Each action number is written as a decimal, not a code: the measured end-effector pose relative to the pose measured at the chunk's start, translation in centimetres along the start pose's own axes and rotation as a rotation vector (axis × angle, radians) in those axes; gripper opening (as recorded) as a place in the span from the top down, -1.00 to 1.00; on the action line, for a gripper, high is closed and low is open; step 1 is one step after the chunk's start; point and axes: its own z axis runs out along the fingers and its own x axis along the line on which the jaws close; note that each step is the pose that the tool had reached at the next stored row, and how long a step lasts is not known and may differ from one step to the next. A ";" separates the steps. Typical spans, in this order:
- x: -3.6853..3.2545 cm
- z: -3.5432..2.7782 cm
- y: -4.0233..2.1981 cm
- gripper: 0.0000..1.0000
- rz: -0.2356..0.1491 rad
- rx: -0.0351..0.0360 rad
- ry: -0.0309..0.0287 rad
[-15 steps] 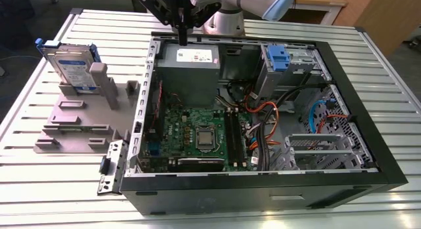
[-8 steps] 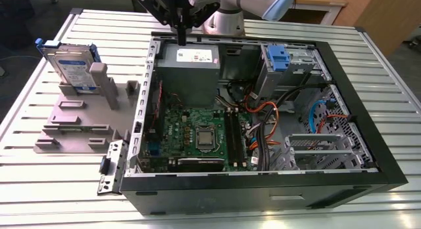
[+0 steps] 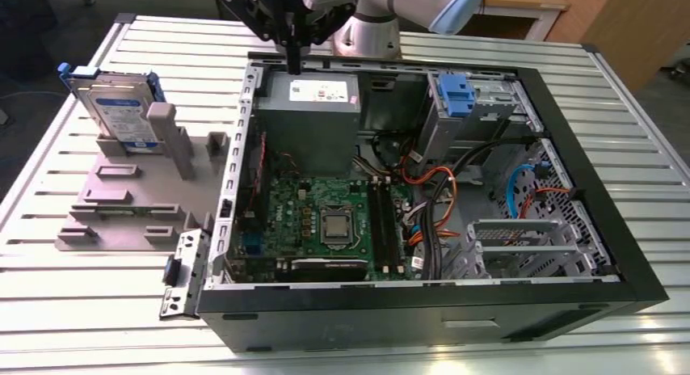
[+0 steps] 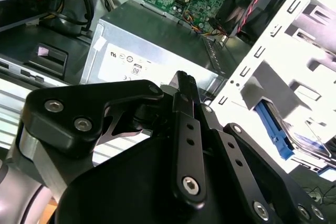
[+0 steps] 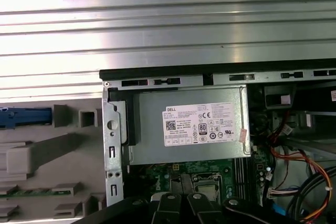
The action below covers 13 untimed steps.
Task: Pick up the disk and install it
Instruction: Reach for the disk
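The arm (image 3: 367, 31) is showing smooth silver-grey tubing and a pale blue joint cap (image 3: 458, 7). In the second wrist view its matte black jaws are showing flat, angular link plates (image 4: 89, 111) pinned with round silver screws (image 4: 190, 183), and a grey wrist collar (image 4: 31, 166) is sitting behind them.

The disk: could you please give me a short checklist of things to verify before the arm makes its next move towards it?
1. Disk stands upright in the grey holder, outside the computer case: ok.
2. Disk's upper edge is free, nothing resting on it: ok.
3. Pincer carries nothing: ok.
4. Pincer is open enough to take the disk: not ok, its fingers are together.
5. Pincer is above the disk: not ok, it hangs over the grey power supply.
6. Slot in the drive cage is free: cannot tell.
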 end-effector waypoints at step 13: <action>0.67 -0.02 -0.05 0.79 0.000 -0.0001 0.0000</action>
